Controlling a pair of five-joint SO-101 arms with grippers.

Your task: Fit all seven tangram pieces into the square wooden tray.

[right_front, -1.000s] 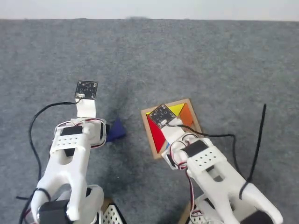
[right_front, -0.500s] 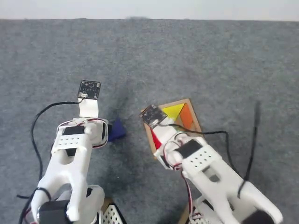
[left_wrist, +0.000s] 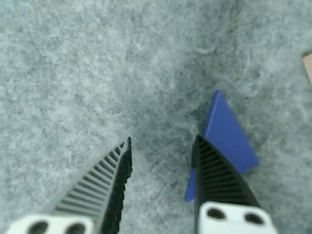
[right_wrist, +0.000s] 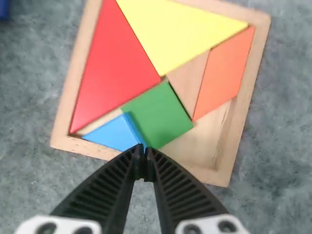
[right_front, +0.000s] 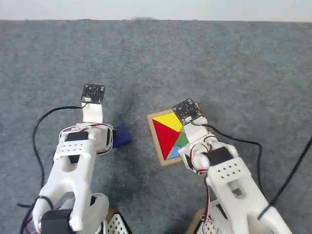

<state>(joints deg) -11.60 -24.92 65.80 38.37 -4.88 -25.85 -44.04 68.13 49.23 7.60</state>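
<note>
Currently, dark blue triangle (left_wrist: 225, 131) lies just outside the open left jaws; right jaws closed, empty, over wooden tray (right_wrist: 239, 122) rim.

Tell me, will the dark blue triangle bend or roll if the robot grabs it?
The dark blue triangle probably stays stiff: its edges look straight and thick. It lies flat, so rolling seems unlikely. The fuzzy grey mat likely slows sliding.

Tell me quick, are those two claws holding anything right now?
Left gripper: open, empty, beside the blue triangle.
Right gripper: shut, empty, over the rim of the tray.
</note>
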